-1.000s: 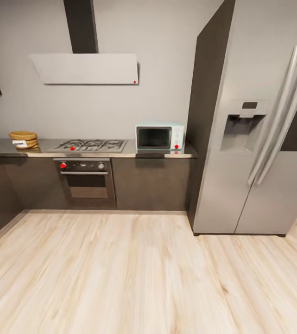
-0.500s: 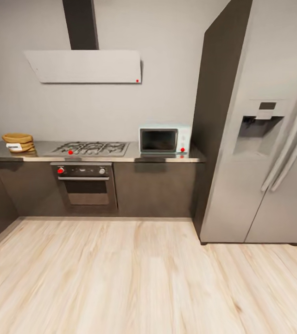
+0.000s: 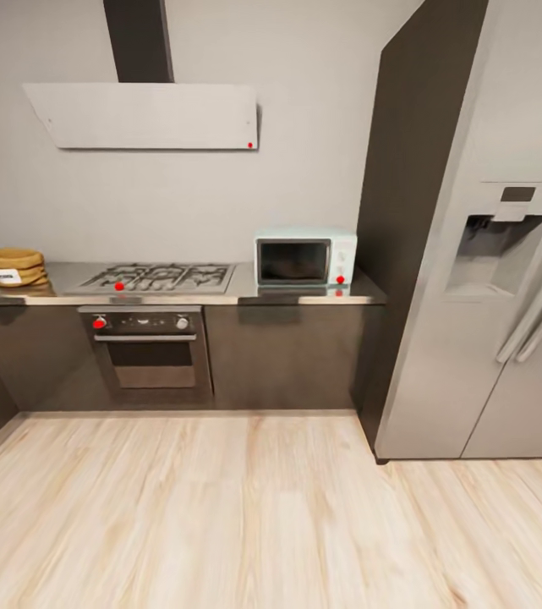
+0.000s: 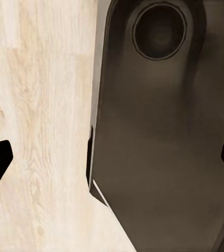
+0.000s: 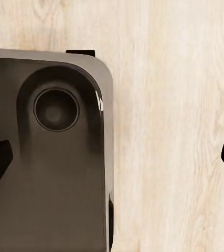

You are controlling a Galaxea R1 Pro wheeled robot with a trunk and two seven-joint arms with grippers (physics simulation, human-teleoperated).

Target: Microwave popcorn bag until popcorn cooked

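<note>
**Popcorn bag at far left end of countertop; both grippers spread over floor**

Popcorn bag point(image 3: 13, 267) sits on the countertop point(image 3: 304, 296) at its far left end, close to the back wall. It is a small tan sack with a rolled rim and a white label facing the room. Its contents cannot be made out from my head camera.

The microwave point(image 3: 306, 258) stands at the right end of the same countertop, just beside the dark side panel of the tall steel fridge point(image 3: 490, 254). Its dark glass door is closed, and a small red light shows on its control panel. The gas hob point(image 3: 159, 277) lies between the bag and the microwave, set into the countertop above the built-in oven point(image 3: 148, 351). A flat white range hood point(image 3: 144, 116) hangs on the wall above the hob. Bag and microwave are well apart.

The wood floor point(image 3: 245, 516) separates me from the cabinets.

My left gripper point(image 4: 112, 165) has its fingers spread wide, with nothing between them; below it are my dark base point(image 4: 164, 147) and the floor. My right gripper point(image 5: 114, 160) is likewise spread wide and holds nothing, over the base corner and floor.
</note>
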